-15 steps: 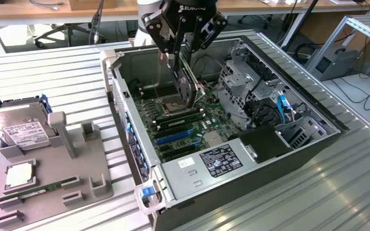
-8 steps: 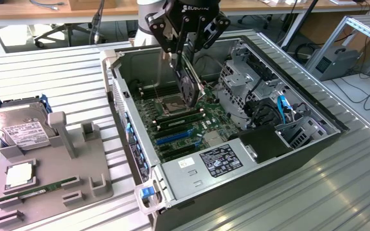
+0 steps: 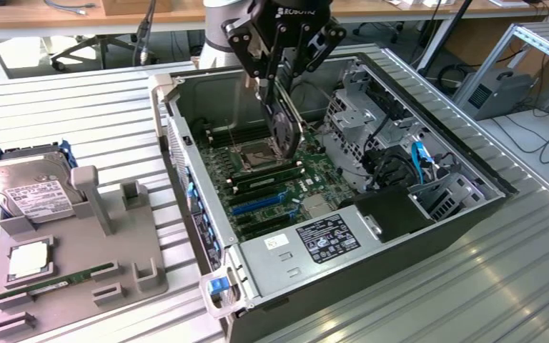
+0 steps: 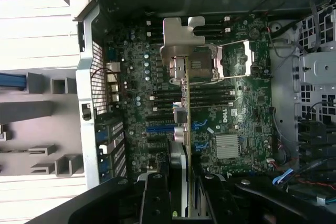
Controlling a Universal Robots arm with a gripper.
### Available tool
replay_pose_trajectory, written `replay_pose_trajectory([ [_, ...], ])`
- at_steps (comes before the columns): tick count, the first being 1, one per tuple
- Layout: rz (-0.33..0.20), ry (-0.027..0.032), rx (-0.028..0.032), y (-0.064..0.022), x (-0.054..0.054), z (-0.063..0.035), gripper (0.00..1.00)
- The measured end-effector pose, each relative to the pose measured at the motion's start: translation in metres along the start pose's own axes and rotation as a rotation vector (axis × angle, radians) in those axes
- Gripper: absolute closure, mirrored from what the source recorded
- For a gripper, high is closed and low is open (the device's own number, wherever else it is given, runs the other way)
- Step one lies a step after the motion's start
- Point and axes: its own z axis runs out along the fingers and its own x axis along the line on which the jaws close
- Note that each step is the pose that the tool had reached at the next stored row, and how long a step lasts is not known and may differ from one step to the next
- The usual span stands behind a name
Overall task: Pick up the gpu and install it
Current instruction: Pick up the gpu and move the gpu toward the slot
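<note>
Holding: the gripper (image 3: 279,73) pinches the gpu (image 3: 285,128) by its upper edge, one finger pressed against each face of the board.
Gpu position: hanging edge-down inside the open top of the computer case (image 3: 284,275), above the motherboard (image 3: 284,187) and just beside the CPU socket (image 3: 255,153). It cannot be told whether its lower edge touches anything.
Gpu, wrist view: seen edge-on as a thin strip, with its metal bracket (image 4: 181,45) at the far end, over the socket area.
Room, exterior view's left: the case wall stands well apart from the card, with bare board between them.
Room, exterior view's right: the drive cage (image 3: 356,121) and its loose cables stand near the card, the tighter side.
Room, near side: the blue expansion slots (image 3: 255,206) lie uncovered, nearer than the card.
Hidden: the gripper's upper body is cut off at the exterior view's top edge. In the wrist view the near end of the card is covered by the black finger links.
Hard to make out: the card's contact edge and any slot directly under it.
Writing, motherboard: "DELL" (image 4: 224,121) in white.
Writing, power supply (image 3: 337,239): dark label, print too fine to read.
Writing, hard drive (image 3: 31,189): white label, not readable.
Writing, gripper: white lettering, partly cut off.
Outside the case: a grey holder tray (image 3: 74,250) at the exterior view's left carries the hard drive, a square processor chip (image 3: 28,261) and a green RAM stick (image 3: 60,280).
</note>
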Motion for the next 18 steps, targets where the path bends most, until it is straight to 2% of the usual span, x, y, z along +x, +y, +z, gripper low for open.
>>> replay_pose_trajectory([
  [18,0.000,0.0000,0.0000,0.0011,-0.017,0.0004,0.73],
])
